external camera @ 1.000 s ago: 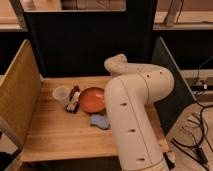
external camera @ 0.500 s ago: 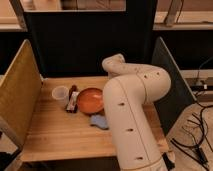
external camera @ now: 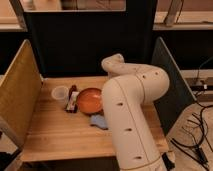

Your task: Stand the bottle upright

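Note:
The cream-white bottle is hidden or out of view. My white arm (external camera: 131, 107) rises from the bottom right, bends over the right half of the wooden table (external camera: 55, 135) and blocks much of it. The gripper is not visible; it lies somewhere behind the arm's own links. An orange dish (external camera: 89, 100) sits mid-table, its right edge covered by the arm. A dark red and white oblong packet (external camera: 72, 101) lies just left of the dish. A clear plastic cup (external camera: 60, 93) stands left of the packet.
A small blue object (external camera: 99, 121) lies in front of the dish, against the arm. A wooden side panel (external camera: 17, 97) walls the left, a dark panel (external camera: 170, 85) the right and a dark panel (external camera: 85, 45) the back. Cables (external camera: 197, 135) lie on the floor at right.
The arm has shifted only slightly over the table's right side. The dish, packet and cup have shifted slightly left; the blue object has hardly moved.

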Robot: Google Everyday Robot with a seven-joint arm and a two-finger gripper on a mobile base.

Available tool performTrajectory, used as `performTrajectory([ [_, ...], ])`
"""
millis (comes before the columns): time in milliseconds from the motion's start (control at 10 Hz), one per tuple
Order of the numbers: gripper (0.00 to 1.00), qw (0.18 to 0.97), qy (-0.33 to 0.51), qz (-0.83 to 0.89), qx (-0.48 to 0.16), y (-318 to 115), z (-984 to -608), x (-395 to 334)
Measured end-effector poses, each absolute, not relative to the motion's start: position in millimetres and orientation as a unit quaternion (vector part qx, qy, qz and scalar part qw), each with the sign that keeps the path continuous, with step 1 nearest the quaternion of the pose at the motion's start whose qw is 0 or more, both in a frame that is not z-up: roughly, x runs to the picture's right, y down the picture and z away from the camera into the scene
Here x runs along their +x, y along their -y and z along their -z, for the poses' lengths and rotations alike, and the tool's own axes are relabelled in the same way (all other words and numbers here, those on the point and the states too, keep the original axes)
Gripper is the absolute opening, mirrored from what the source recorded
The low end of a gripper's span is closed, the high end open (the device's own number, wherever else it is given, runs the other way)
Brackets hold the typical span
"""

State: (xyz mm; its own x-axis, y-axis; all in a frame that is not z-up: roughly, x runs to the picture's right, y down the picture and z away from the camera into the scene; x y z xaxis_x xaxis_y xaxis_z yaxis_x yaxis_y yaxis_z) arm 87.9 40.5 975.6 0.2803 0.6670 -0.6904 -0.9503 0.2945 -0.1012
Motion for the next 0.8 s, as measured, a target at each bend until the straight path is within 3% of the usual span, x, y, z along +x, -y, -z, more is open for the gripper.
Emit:
performTrajectory([
  [200,0.05,0.753,-0.276,-0.539,-0.258,-41.4,-975.2,92.9],
  [300,0.01,0.752,-0.275,-0.542,-0.255,-39.3,-974.7,94.5],
  [800,0.0,0.755,-0.246,-0.565,-0.222,-0.5,-964.2,102.5],
])
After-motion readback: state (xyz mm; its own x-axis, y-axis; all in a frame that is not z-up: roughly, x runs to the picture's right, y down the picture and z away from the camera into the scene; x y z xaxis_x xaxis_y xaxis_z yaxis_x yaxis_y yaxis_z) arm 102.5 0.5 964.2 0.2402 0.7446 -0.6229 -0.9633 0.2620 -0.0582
